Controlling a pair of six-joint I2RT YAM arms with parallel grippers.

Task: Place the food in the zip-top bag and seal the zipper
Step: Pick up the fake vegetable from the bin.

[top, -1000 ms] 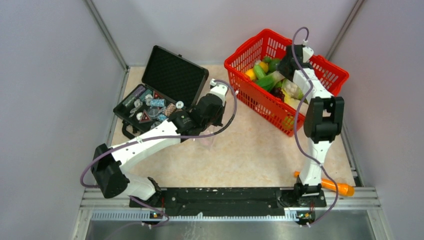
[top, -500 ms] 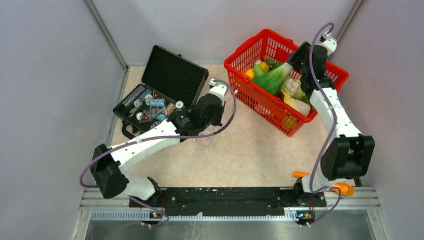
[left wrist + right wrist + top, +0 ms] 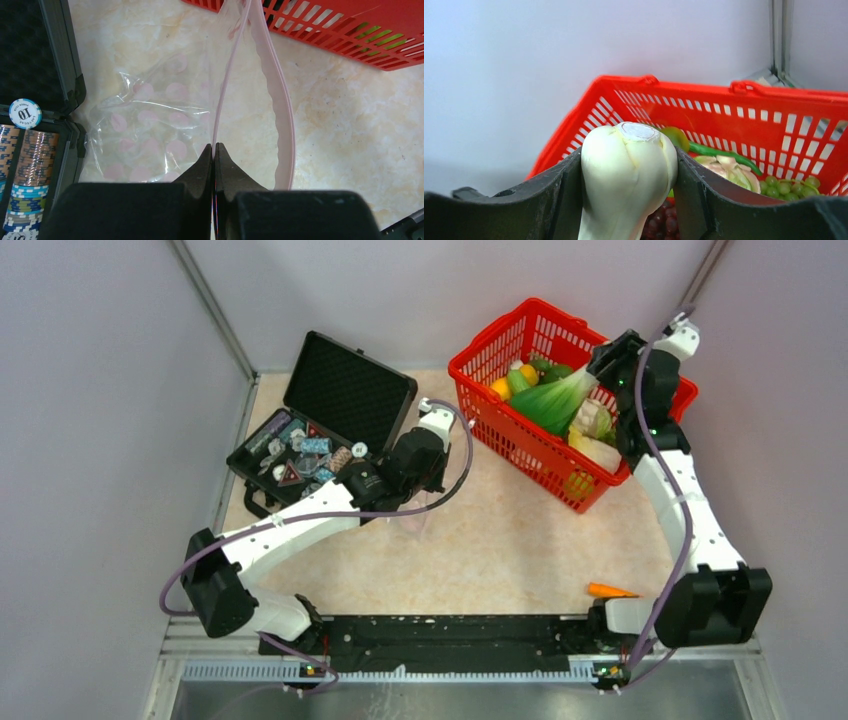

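The zip-top bag is clear with pale pink dots and lies on the table beside the black case; it shows faintly in the top view. Its pink zipper bows open in a loop. My left gripper is shut on one lip of the zipper, well above the table. My right gripper is shut on the white bulb end of a white-green leafy vegetable. It holds it above the red basket, green leaves pointing left.
The red mesh basket at the back right holds purple grapes, green grapes, a green pepper and a leafy piece. An open black case with chips stands at the back left. An orange carrot lies front right.
My right arm has swung out to the right and lifted the leafy vegetable up out of the basket pile. The left arm and the bag have not moved.
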